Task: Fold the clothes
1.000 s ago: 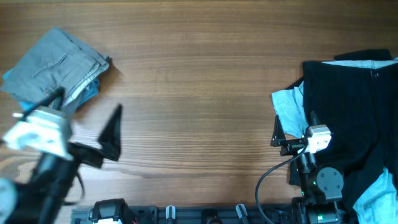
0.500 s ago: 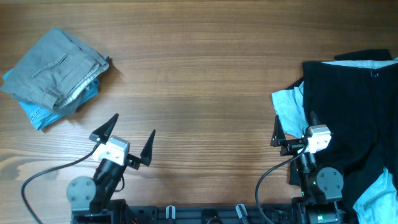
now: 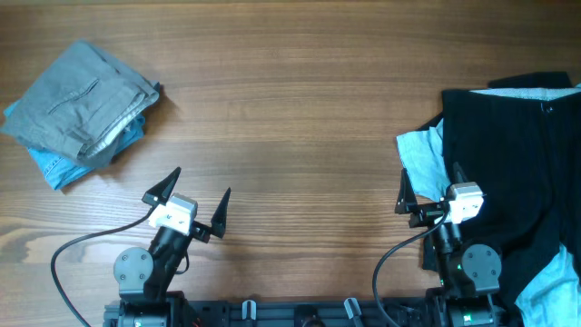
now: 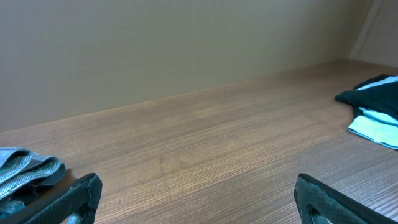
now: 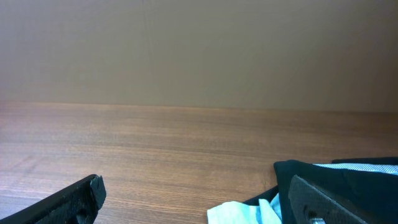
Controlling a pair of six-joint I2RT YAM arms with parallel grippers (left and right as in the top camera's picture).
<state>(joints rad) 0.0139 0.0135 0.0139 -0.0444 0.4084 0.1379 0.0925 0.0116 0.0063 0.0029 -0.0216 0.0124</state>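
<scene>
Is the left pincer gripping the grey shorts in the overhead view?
No, the left pincer stands open above the table, well apart from the grey shorts.

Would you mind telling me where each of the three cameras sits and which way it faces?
Overhead: above the table, looking straight down; both arms show, with the left gripper and right gripper open.
Left wrist: low over the table, facing the far wall; its own fingers fill the bottom corners.
Right wrist: also low, facing the wall; its fingers sit at the bottom.
Shared: the grey shorts show overhead and at the left wrist view's left edge; the black garments show in all three.
</scene>
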